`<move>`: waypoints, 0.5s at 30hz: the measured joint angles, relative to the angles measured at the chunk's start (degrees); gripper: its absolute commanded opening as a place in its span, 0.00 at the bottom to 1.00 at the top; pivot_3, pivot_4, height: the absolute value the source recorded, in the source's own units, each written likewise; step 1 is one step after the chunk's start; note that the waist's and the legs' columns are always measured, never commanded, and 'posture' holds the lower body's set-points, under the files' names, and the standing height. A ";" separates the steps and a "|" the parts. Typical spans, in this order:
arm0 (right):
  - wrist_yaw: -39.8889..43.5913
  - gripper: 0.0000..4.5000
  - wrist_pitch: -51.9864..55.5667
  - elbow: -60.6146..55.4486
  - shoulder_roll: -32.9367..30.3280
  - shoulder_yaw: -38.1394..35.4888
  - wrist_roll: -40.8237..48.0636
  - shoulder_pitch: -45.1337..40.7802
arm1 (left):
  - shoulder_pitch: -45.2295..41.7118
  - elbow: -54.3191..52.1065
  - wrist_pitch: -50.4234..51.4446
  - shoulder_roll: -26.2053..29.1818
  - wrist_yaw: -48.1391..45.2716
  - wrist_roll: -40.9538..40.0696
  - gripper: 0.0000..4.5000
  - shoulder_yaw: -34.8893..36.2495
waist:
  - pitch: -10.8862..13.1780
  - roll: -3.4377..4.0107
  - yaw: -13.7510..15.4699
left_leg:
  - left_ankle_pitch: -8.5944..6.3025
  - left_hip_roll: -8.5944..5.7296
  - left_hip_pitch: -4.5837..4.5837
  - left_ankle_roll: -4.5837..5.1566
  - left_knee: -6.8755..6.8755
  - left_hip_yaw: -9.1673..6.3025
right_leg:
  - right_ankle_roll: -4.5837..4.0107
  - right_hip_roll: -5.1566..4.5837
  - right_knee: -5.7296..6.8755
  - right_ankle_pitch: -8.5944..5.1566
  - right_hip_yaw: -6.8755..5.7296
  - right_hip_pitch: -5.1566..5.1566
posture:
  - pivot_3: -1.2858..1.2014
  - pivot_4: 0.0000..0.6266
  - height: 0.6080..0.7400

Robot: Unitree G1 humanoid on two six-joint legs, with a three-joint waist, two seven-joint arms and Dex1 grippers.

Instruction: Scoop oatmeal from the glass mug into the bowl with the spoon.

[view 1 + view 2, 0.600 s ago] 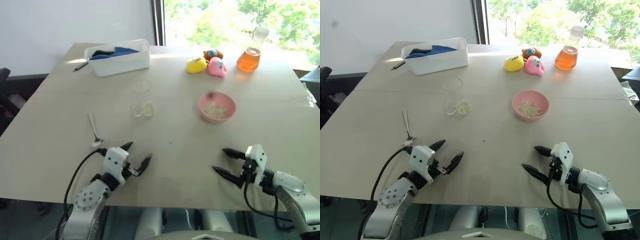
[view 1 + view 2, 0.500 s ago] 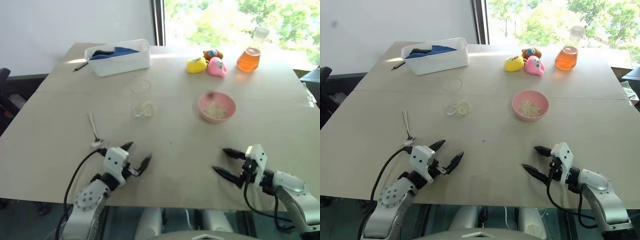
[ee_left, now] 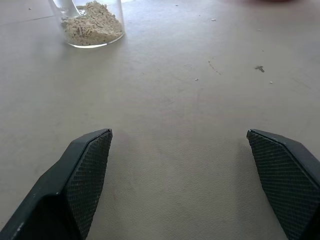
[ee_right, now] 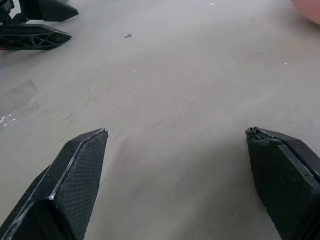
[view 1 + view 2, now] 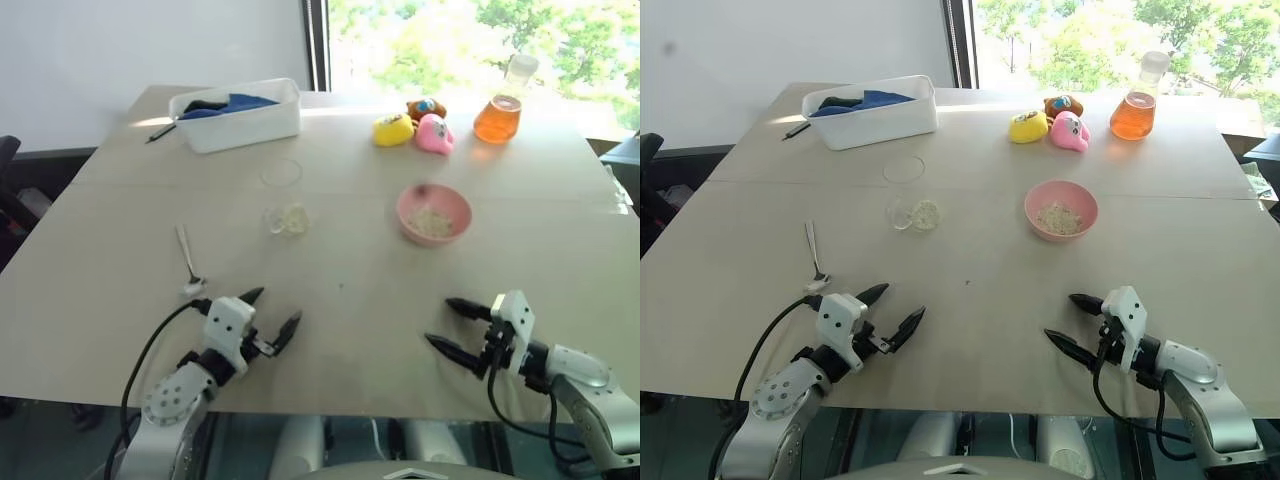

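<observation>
Here, one spoon (image 5: 814, 255), one bowl (image 5: 1061, 210), perhaps one glass mug (image 5: 925, 214)

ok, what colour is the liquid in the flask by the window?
Orange, in the clear conical flask with a pale cap; right eye view shows it best.

Left claw (image 5: 268, 309) and right claw (image 5: 446, 322) hover spread wide, empty.

White tub (image 5: 238, 113), orange flask (image 5: 499, 112), three toys (image 5: 412, 126) at table's (image 5: 100, 250) far edge
</observation>
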 measured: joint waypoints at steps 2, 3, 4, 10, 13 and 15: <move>-0.08 0.99 0.04 0.00 0.00 0.00 -0.02 -0.05 | -0.05 -0.01 0.02 0.00 0.01 0.00 1.00 0.00 | 0.00 0.00 0.00 | 0.00 0.00 0.00 0.00 0.00 0.00 | 0.00 0.00 0.00 0.00 0.00 0.00 | 0.52 0.24 1.00; -0.11 0.99 0.07 0.00 0.01 0.00 -0.06 -0.12 | -0.09 -0.01 0.06 -0.03 0.03 -0.01 1.00 0.02 | 0.00 0.00 0.00 | 0.00 0.00 0.00 0.00 0.00 0.00 | 0.00 0.00 0.00 0.00 0.00 0.00 | 0.52 0.24 1.00; -0.12 0.99 0.07 0.01 0.01 0.00 -0.10 -0.16 | -0.12 -0.02 0.11 -0.08 0.05 -0.02 1.00 0.03 | 0.00 0.00 0.01 | 0.00 0.00 0.00 0.00 0.00 0.00 | 0.00 0.00 0.00 0.00 0.00 0.00 | 0.52 0.24 1.00; -0.87 0.99 2.72 -1.31 1.24 0.00 1.86 -1.06 | -0.40 -0.53 1.46 -1.28 2.26 0.16 1.00 0.69 | 0.03 0.00 -0.04 | 0.00 0.01 0.00 0.00 0.00 -0.01 | 0.00 0.02 0.00 0.00 0.00 0.00 | 0.52 0.24 1.00; -0.93 0.99 4.69 -4.78 1.24 0.50 3.52 -2.61 | -1.64 -0.62 3.91 -3.43 5.40 -0.29 1.00 2.17 | 0.06 0.02 -0.01 | 0.00 0.00 -0.01 0.00 0.01 -0.02 | 0.01 0.02 0.02 0.01 -0.01 -0.01 | 0.52 0.24 1.00; -1.36 0.99 6.58 -7.57 1.29 0.80 5.10 -4.86 | -2.73 -1.15 6.73 -4.55 8.25 -0.45 1.00 3.30 | 0.09 0.00 -0.04 | 0.00 0.00 -0.03 0.00 0.02 -0.04 | 0.02 0.04 0.02 0.01 -0.03 -0.02 | 0.52 0.24 1.00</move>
